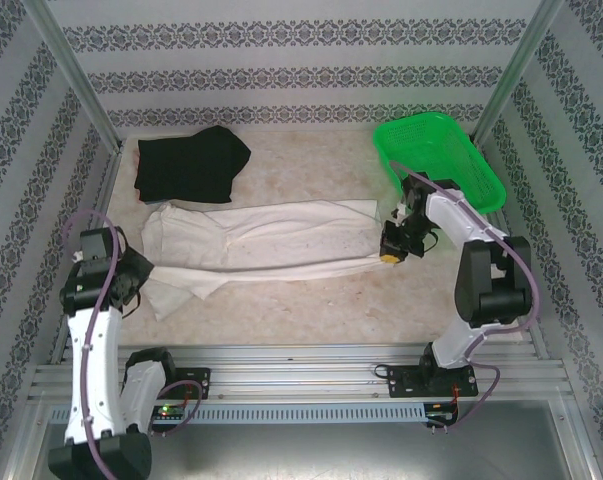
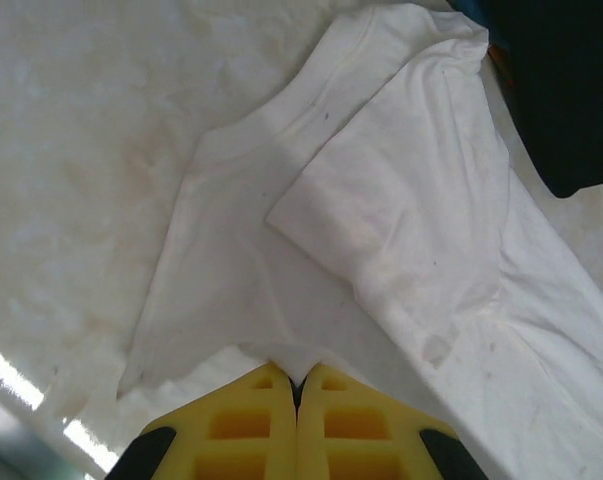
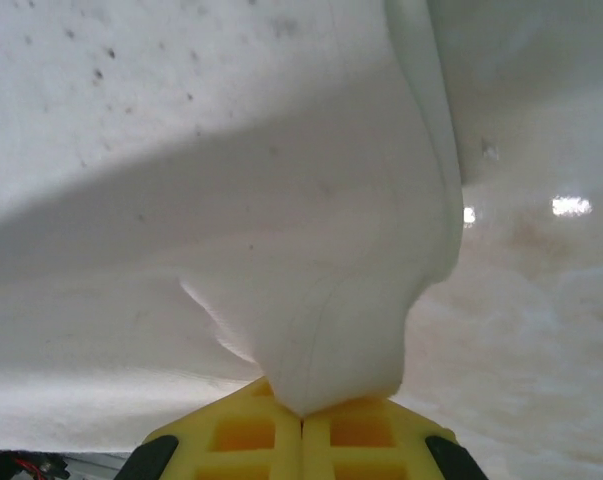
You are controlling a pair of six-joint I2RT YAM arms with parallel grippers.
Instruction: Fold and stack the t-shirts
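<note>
The cream-white t-shirt (image 1: 261, 240) lies stretched in a long band across the middle of the table. My left gripper (image 1: 131, 285) is shut on its left end, and a pinch of white cloth (image 2: 296, 362) sits between the yellow fingers (image 2: 251, 430). At the right end, my right gripper (image 1: 391, 255) is shut on a thick fold of the same shirt (image 3: 321, 300) just above its yellow fingers (image 3: 246, 435). The black t-shirt (image 1: 191, 165) lies folded flat at the back left, touching the white one; its edge (image 2: 561, 90) shows in the left wrist view.
A bright green mesh basket (image 1: 439, 160) stands at the back right, close behind the right arm. Patterned walls and metal posts enclose the marbled table (image 1: 311, 300). A metal rail (image 1: 301, 365) runs along the near edge.
</note>
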